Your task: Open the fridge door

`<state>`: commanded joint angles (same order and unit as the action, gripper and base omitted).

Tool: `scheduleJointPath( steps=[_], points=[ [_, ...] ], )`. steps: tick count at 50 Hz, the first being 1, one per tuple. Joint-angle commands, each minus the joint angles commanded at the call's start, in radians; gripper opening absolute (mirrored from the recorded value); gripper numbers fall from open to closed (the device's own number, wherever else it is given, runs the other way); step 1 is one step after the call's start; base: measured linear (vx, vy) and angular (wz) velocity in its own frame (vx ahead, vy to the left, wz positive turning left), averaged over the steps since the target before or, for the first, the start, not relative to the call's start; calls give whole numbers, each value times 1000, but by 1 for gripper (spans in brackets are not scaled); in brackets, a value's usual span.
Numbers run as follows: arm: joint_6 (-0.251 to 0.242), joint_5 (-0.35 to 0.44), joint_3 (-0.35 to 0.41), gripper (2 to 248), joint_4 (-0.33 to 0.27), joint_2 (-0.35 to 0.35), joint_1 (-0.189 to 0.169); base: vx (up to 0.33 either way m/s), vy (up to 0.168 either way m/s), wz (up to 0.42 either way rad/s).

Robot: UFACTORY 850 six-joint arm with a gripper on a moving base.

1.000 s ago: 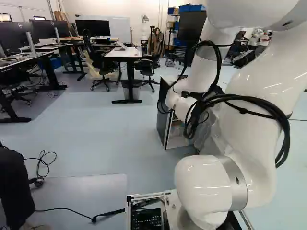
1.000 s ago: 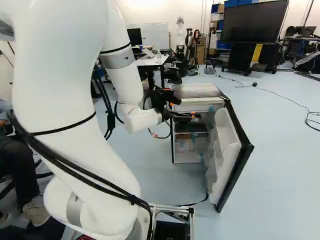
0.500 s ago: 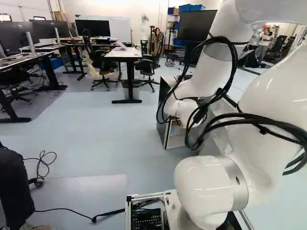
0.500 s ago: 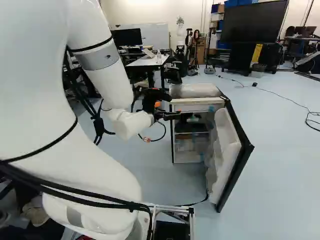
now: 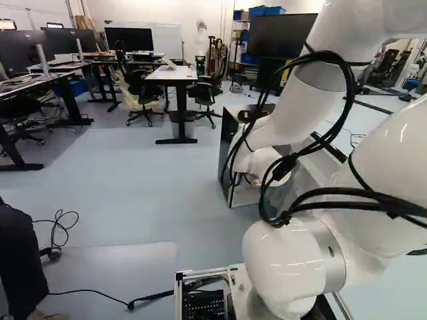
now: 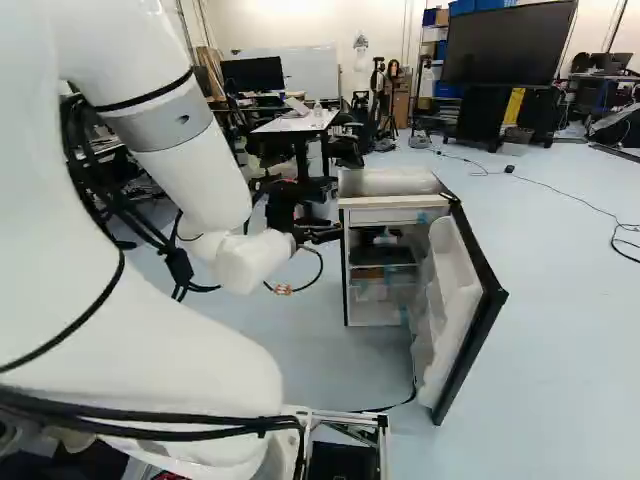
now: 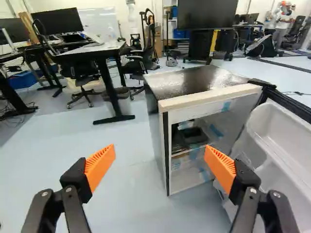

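Reaching ahead, arm (image 6: 185, 150) bent, tool (image 6: 337, 232) spread, near open fridge (image 6: 390, 183)

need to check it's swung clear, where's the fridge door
The door stands open on the fridge's right side in the right base view, hinged beside its shelves.

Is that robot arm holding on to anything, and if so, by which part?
Nothing is held: the black two-fingered gripper is open, its orange pads wide apart. The white-lined door of the boxy dark-topped fridge stands open, ungripped.
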<state>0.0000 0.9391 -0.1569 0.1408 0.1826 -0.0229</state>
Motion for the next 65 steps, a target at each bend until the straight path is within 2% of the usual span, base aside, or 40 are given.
scheduleJointPath(
  steps=[28, 44, 65],
  points=[
    [0, -54, 56, 247, -114, 78, 19, 0, 0, 0],
    [0, -65, 69, 247, -139, 95, 23, 0, 0, 0],
    [0, -66, 70, 247, -141, 97, 23, 0, 0, 0]
  ],
)
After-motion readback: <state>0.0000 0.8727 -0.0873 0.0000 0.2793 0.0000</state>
